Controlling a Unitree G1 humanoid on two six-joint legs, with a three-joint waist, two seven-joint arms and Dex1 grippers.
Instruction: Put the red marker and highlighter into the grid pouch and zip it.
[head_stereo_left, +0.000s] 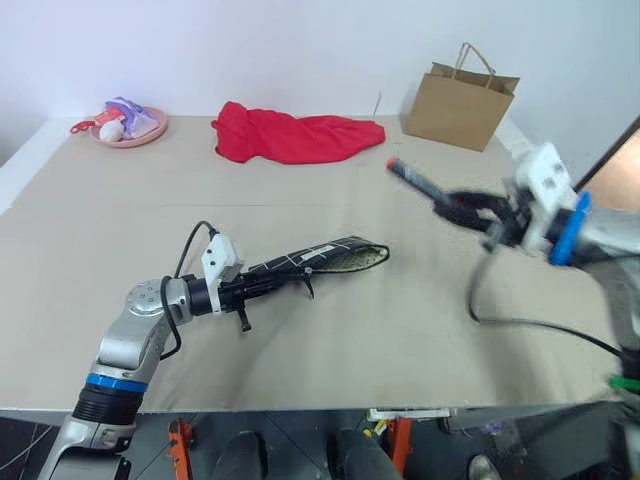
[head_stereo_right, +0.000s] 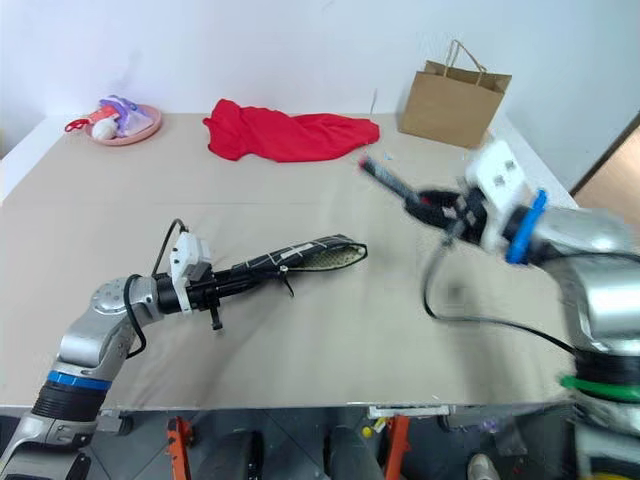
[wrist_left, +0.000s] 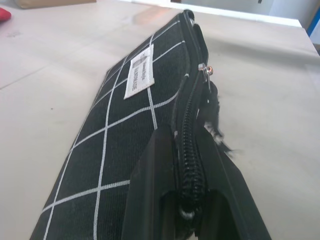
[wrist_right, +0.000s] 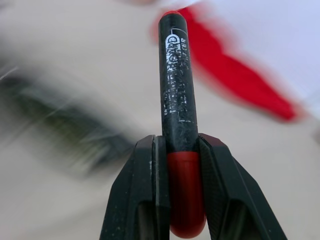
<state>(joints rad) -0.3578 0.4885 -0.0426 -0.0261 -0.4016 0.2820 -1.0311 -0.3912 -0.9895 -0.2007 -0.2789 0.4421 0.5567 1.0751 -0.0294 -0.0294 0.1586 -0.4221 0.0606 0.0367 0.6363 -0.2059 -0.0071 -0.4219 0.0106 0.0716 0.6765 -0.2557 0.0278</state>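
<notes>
Black fabric grid pouch (head_stereo_left: 318, 258) with white lines lies near the middle of the tan table (head_stereo_left: 400, 330); our left gripper (wrist_left: 186, 210) is clenched on its zipper edge. Our right gripper (wrist_right: 177, 192) grasps the slim black red marker (wrist_right: 177, 90) by its red end, held above the table's right side, well short of the crumpled red cloth (head_stereo_left: 295, 135)

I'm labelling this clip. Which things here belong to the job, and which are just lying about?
Job:
- black-barrelled red marker, in right hand
- black grid-lined fabric pouch, in left hand

Lying about:
- red cloth
- brown paper bag
- pink plate of toys
</notes>
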